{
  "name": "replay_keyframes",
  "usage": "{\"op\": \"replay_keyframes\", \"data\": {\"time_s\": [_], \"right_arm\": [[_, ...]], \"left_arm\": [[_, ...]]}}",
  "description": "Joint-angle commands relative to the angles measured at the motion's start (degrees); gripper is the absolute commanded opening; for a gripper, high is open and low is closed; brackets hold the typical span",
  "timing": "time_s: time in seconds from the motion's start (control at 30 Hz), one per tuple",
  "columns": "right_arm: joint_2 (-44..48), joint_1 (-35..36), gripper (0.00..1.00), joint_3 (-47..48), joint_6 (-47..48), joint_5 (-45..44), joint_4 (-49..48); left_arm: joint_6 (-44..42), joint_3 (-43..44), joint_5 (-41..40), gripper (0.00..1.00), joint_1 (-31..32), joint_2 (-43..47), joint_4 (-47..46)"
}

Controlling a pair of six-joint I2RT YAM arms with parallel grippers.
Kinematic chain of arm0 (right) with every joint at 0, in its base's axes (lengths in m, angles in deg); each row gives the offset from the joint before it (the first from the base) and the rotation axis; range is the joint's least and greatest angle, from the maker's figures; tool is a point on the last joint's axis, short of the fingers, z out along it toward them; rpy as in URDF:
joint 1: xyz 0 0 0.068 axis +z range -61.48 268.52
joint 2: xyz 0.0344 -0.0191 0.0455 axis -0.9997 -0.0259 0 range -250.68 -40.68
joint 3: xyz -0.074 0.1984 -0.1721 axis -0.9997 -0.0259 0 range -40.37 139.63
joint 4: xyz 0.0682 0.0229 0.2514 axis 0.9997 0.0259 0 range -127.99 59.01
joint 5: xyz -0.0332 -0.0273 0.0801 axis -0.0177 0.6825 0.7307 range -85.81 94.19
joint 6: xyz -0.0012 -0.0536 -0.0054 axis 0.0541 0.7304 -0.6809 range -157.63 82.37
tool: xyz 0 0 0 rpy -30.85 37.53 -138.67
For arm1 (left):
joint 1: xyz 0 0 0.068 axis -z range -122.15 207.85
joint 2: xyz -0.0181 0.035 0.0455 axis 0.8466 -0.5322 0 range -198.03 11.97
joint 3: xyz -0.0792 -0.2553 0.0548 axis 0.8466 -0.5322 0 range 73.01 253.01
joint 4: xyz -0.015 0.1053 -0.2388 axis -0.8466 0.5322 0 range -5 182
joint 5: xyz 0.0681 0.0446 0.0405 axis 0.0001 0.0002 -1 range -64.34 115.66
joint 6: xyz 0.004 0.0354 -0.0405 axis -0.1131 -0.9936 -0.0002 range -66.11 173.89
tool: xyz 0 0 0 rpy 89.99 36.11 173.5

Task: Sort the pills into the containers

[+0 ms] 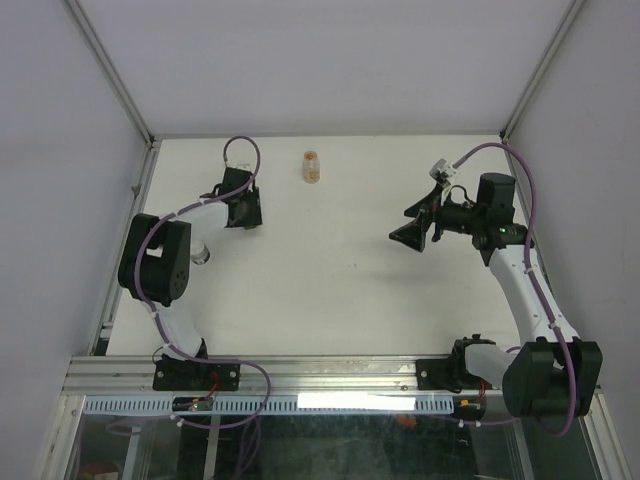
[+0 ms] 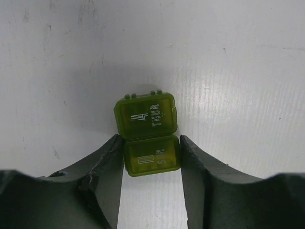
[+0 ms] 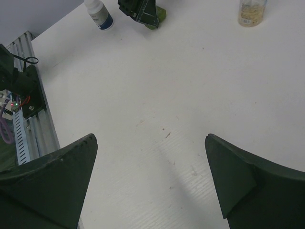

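Sitting clamped between left gripper fingers: a container.

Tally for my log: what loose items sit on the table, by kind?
Green pill box: 1
Clear pill bottle: 1
White-capped vial: 1
Total: 3

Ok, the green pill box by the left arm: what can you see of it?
The pill box is small, of olive-green translucent plastic, with two square lidded compartments joined end to end, both shut. The far lid reads 4 THUR; the near lid's print is unclear. It lies flat on the white table. The left tool straddles the near compartment, a finger against each side.
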Motion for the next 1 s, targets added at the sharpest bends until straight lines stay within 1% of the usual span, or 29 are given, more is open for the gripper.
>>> {"op": "replay_keyframes", "data": {"time_s": [0.0,0.1,0.2,0.3,0.4,0.5,0.57,0.77,0.87,0.97], "right_arm": [[0.37,-0.04,0.99,0.37,0.9,1.67,-0.49],[0.55,-0.03,0.99,0.27,0.92,1.68,-0.45],[0.68,-0.07,0.99,0.27,1.1,1.72,-0.31],[0.85,-0.03,0.99,0.32,2.13,1.91,0.2],[1.27,-0.19,0.99,0.48,5.27,2.8,2.39],[2.62,-0.28,0.99,0.13,8.71,3.06,3.65],[3.55,-0.36,0.99,-0.23,10.45,3.07,4.25],[5.78,-1.17,0.99,-1.08,13.09,3.61,5.28],[5.91,-1.95,0.99,-0.69,13.44,4.14,6.06],[5.78,-2.65,0.99,-0.3,14.32,4.92,7.13]], "left_arm": [[-2.4,2.44,-0.84,0.38,1.32,0.44,-0.31],[-4.15,2.22,-0.76,0.32,3.48,1.58,-0.26],[-6.79,1.3,1.57,0.3,6.35,3.82,-0.5],[-11.25,-1.22,10.03,0.28,10.18,6.65,-2.89],[-17.69,-6.35,18.03,0.27,16.79,10.06,-7.43],[-24.4,-9.74,22.26,0.28,25.16,11.75,-12.06],[-27.12,-10.43,24.76,0.28,28.56,11.54,-14.72],[-36.43,-7.45,31.35,0.28,36.85,7.12,-15.53],[-39.12,-6.08,33.21,0.3,38.55,4.7,-15.49],[-40.03,-5.1,33.49,0.33,39.38,2.44,-15.34]]}}
